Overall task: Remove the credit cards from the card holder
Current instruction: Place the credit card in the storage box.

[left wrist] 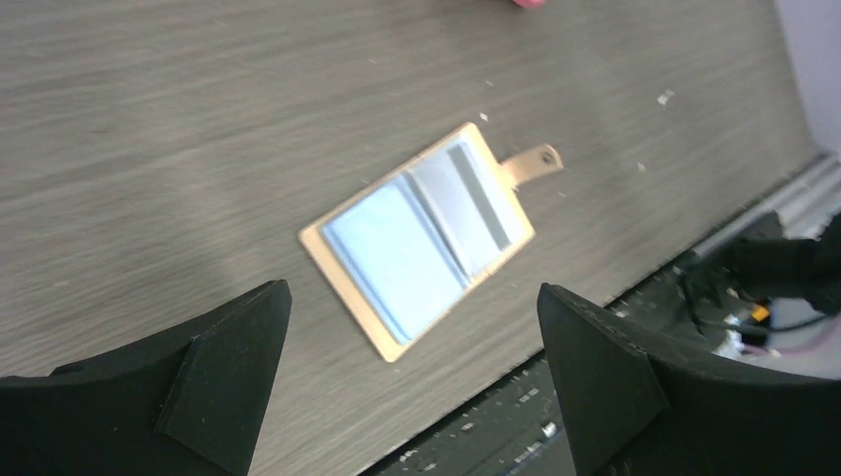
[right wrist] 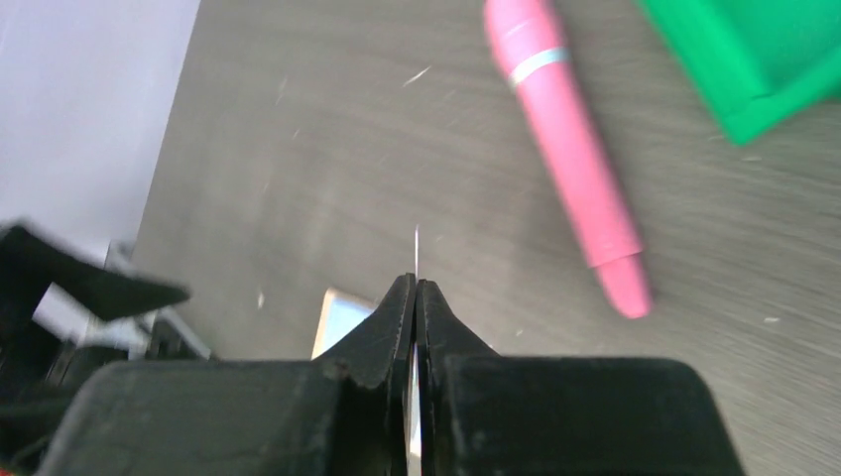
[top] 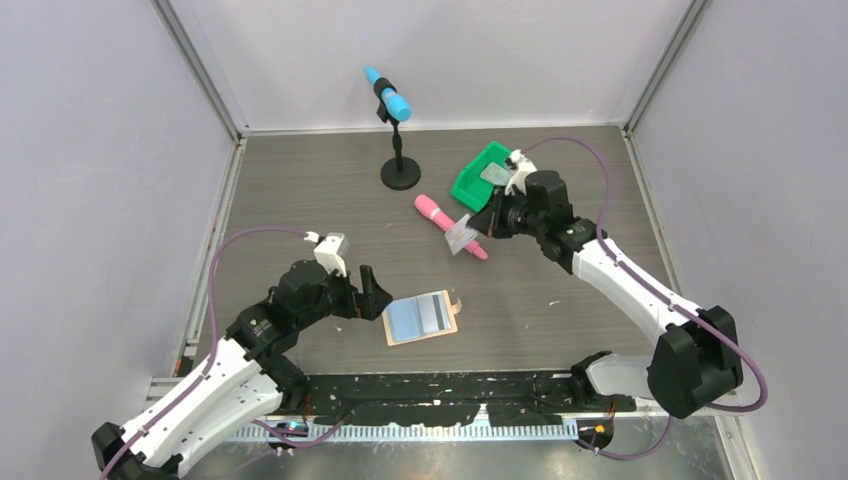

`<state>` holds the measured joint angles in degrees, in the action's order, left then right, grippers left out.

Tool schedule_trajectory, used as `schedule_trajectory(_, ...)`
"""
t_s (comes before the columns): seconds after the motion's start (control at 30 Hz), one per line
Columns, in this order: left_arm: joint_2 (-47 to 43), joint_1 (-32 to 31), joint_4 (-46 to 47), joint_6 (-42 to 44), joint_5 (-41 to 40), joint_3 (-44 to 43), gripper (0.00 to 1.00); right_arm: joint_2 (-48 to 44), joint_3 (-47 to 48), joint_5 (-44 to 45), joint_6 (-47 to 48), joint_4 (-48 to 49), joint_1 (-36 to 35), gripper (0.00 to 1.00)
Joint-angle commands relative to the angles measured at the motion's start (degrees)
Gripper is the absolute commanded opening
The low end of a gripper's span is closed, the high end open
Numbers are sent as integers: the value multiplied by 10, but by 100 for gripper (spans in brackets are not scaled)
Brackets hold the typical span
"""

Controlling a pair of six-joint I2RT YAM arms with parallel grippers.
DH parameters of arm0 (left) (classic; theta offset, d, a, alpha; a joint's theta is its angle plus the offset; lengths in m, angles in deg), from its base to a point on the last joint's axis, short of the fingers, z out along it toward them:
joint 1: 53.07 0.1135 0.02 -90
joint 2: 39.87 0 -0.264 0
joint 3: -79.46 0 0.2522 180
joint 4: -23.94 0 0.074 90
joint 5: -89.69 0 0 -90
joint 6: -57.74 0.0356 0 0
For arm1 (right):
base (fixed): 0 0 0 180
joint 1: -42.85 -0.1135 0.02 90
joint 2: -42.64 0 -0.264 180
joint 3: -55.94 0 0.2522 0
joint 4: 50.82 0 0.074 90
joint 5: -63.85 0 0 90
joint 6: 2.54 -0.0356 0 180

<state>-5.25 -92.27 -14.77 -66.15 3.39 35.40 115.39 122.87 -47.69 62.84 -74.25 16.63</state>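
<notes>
The tan card holder [left wrist: 531,162], flat on the bench [top: 300,190], holds a blue card [left wrist: 392,260] and a grey card [left wrist: 466,203]. The green bin [top: 470,188] holds a grey flat piece [top: 494,173]. The left fingers [left wrist: 228,367] gape wide, touching nothing. The right fingers [right wrist: 397,317] pinch a silvery card [top: 460,238].

No readable text, labels, numbers; credit cards [left wrist: 397,253] too blurred.

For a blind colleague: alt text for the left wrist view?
A tan card holder lies flat on a grey table, showing a blue card and a grey card. Open black fingers frame the foreground.
</notes>
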Motion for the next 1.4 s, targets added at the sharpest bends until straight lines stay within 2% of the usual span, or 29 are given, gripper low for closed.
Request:
schedule_trajectory(0.0, 5, 3, -68, 48, -126, -41, 100, 26, 19, 159, -105, 84, 43, 5)
schedule_trajectory(0.33, 18, 2, -58, 45, -170, -4, 100, 123, 60, 365, -181, 210, 73, 5)
schedule_trajectory(0.57, -1, 3, -50, 43, -170, 10, 100, 216, 123, 428, -216, 224, 102, 5)
schedule_trajectory(0.97, -6, 3, -57, 42, -176, 7, 100, 340, 236, 441, -260, 184, 125, 5)
schedule_trajectory(1.37, -4, 3, -61, 42, -168, 0, 100, 404, 256, 450, -291, 189, 126, 5)
